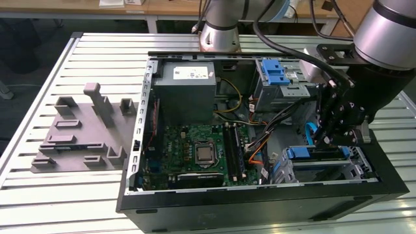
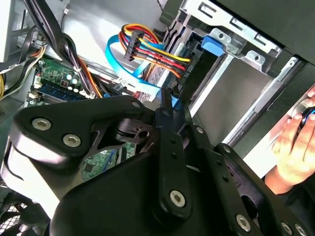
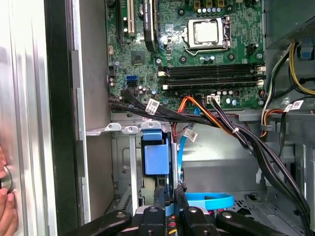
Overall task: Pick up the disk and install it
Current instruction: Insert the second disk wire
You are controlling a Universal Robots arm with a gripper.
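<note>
Slatted aluminium bench point(image 1: 39, 195) carries an open desktop computer case point(image 1: 260, 207) lying on its side, with a grey moulded fixture point(image 1: 78, 131) well apart from it on the exterior view's left. Inside the case, the green motherboard point(image 1: 195, 151) fills the near middle, the grey power supply point(image 1: 185, 92) sits beyond it, and a silver drive cage with a blue latch point(image 1: 276, 73) stands at the far right.

The disk point(image 1: 315, 155) sits in the near-right drive bay, its blue rail end facing up out of the slot (in the first wrist view that blue end point(image 3: 156, 158) shows framed by the bay's metal walls). The gripper point(image 1: 330, 140) hangs just above the bay, its tip close over the disk's blue end in both wrist views point(image 2: 167, 100) point(image 3: 170, 195). Its jaws are drawn narrow, almost together, clasping nothing that I can make out. A light-blue data cable point(image 3: 209, 200) curls just beside them, and orange-and-red wires point(image 2: 157, 54) run across nearby.

A person's hand point(image 2: 295, 142) rests outside the case wall.
</note>
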